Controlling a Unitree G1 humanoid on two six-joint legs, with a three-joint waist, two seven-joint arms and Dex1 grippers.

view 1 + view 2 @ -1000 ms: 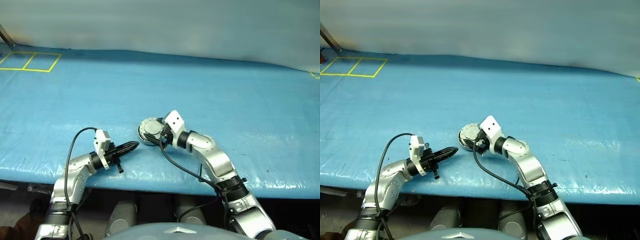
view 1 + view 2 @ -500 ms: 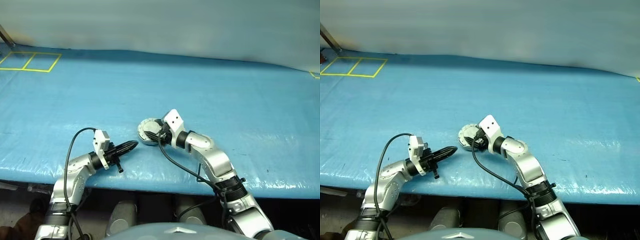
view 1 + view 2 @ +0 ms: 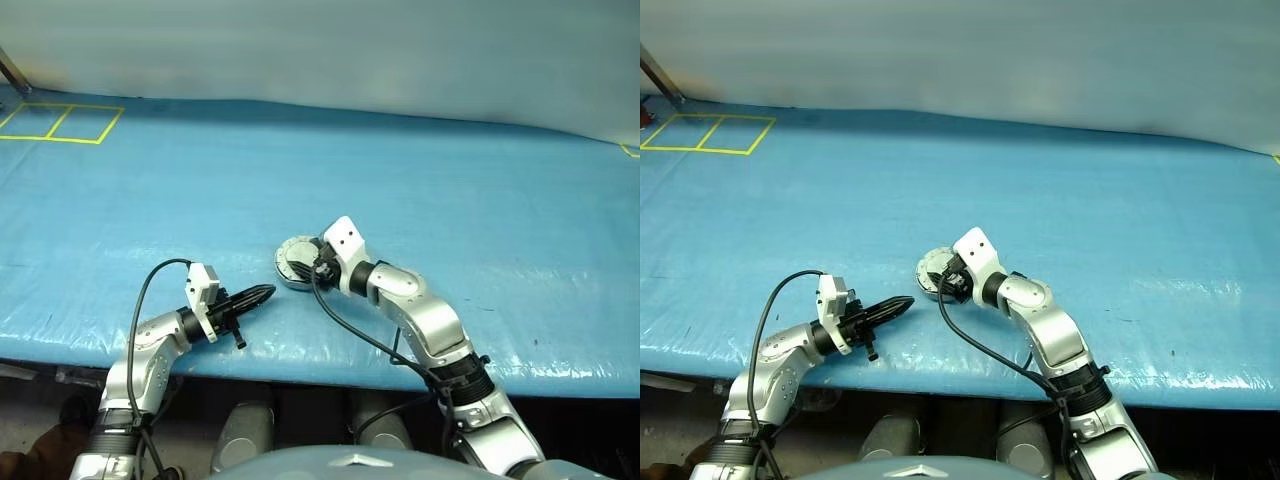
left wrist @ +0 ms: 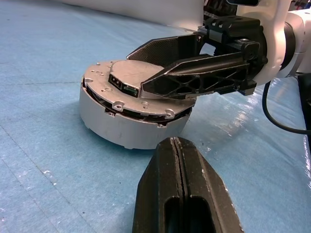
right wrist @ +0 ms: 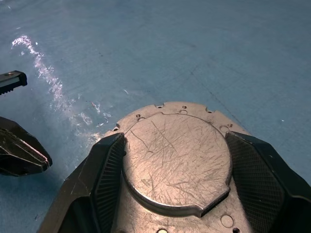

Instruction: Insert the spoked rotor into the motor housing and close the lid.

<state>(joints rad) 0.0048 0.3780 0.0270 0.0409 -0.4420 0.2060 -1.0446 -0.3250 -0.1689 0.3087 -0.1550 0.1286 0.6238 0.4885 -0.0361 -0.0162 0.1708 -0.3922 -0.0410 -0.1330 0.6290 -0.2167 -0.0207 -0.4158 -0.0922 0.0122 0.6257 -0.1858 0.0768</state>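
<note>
On the blue-covered bench (image 3: 450, 200) we note the motor housing (image 4: 129, 114), lid on. Our right pincer (image 5: 175, 189) straddles the raised lid disc. Left pincer (image 4: 181, 194), fingers together, near the housing.

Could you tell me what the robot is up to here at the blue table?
The robot is working on a round silver motor housing that sits on the blue table. Its right hand has its two black fingers spread on either side of the raised round lid on top of the housing, which looks slightly tilted, not fully seated. The left hand is shut and empty, pointing at the housing from a short way off.
</note>
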